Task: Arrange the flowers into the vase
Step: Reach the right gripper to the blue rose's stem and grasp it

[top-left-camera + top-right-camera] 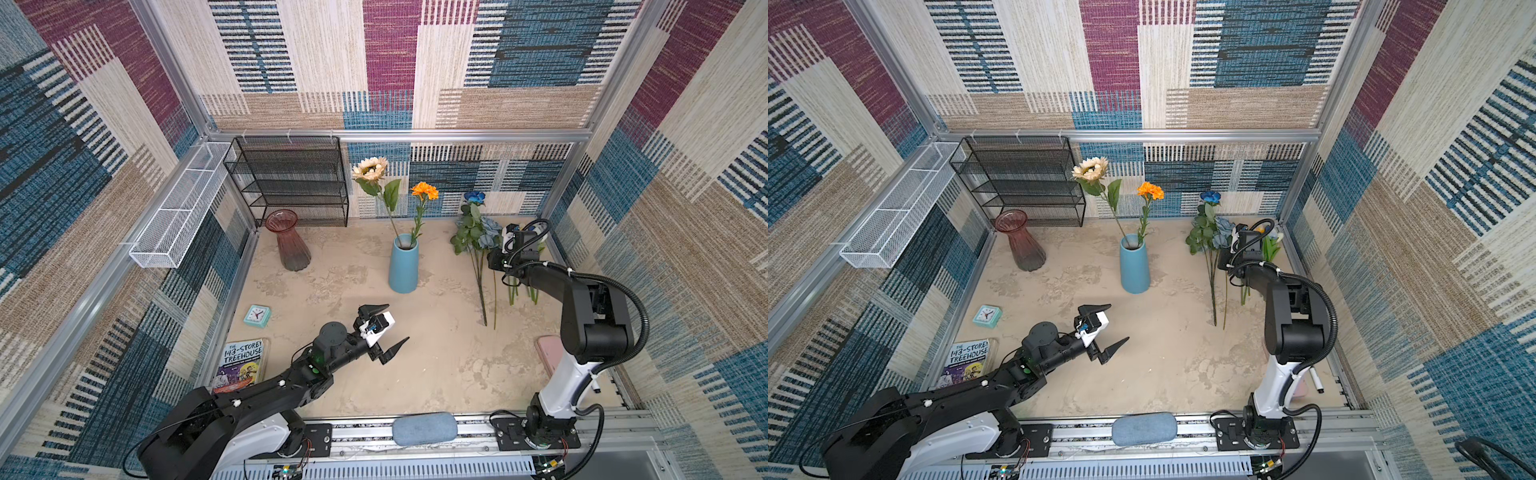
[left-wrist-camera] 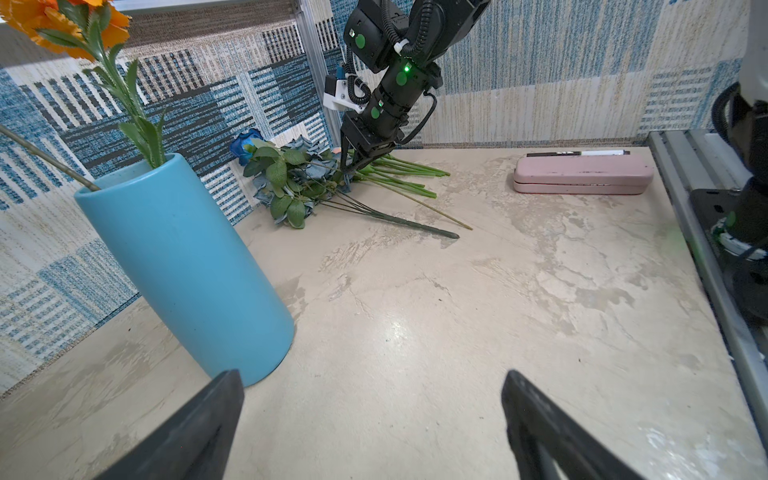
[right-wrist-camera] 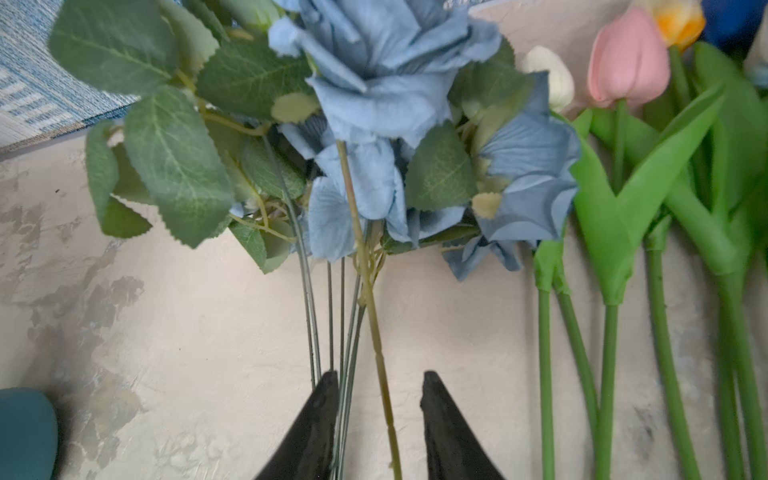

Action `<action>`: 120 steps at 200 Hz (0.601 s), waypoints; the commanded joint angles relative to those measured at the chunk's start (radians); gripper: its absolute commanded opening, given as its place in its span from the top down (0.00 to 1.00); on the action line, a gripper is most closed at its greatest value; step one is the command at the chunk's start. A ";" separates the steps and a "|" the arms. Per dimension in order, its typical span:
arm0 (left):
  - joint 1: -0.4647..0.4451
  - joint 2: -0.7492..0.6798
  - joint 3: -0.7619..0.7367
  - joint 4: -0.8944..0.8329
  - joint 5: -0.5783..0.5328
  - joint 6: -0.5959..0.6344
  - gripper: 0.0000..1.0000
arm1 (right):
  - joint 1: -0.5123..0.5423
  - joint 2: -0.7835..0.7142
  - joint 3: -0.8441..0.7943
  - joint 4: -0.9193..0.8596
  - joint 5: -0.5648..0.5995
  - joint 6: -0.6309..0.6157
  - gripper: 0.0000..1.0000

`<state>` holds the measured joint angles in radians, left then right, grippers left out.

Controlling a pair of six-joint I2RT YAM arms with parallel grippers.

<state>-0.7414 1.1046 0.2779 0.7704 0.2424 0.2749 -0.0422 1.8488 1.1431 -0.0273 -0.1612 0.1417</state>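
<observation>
My left gripper point(image 1: 397, 324) hangs with fingers spread wide, holding nothing. The blue vase point(image 1: 403, 266) at centre holds the cream sunflower point(image 1: 370, 168) and orange bloom point(image 1: 424, 191). Right of it, the dusty-blue roses point(image 3: 374, 83) and tulips point(image 3: 627, 58) lie flat on the table point(image 1: 436, 374). My right gripper point(image 3: 380, 376) straddles the rose stems, fingers narrowly apart, not pinching.

Your bench point(image 1: 436, 374) is a mottled beige slab. On it you have a blue vase point(image 1: 403, 266) upright near the middle, and a red glass vase point(image 1: 291, 243) and a black mesh rack point(image 1: 291, 183) at the left rear. Dusty-blue roses point(image 3: 395, 83) and tulips point(image 3: 627, 58) lie flat near the right rear corner. A teal clock point(image 1: 257, 316) and a book point(image 1: 241, 365) lie along the left edge. On the right is a pink case point(image 2: 582, 174) with a marker point(image 2: 602, 152) just beside it.
</observation>
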 commanded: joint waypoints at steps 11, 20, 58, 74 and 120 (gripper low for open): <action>0.000 0.011 0.010 0.017 0.015 -0.011 0.00 | 0.001 0.051 0.039 -0.020 -0.025 -0.027 0.67; 0.001 0.010 0.010 0.015 0.014 -0.011 0.00 | 0.000 0.061 0.044 -0.018 -0.021 -0.029 0.68; -0.001 0.012 0.011 0.013 0.012 -0.010 0.00 | 0.001 0.102 0.086 -0.026 -0.034 -0.047 0.77; 0.000 0.012 0.011 0.013 0.009 -0.007 0.00 | 0.000 0.105 0.090 -0.022 -0.042 -0.047 0.81; -0.001 0.001 0.008 0.012 0.013 -0.011 0.00 | 0.002 0.077 0.091 -0.017 -0.082 -0.057 0.90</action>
<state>-0.7418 1.1107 0.2825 0.7704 0.2428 0.2745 -0.0433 1.9480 1.2274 -0.0586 -0.2153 0.0990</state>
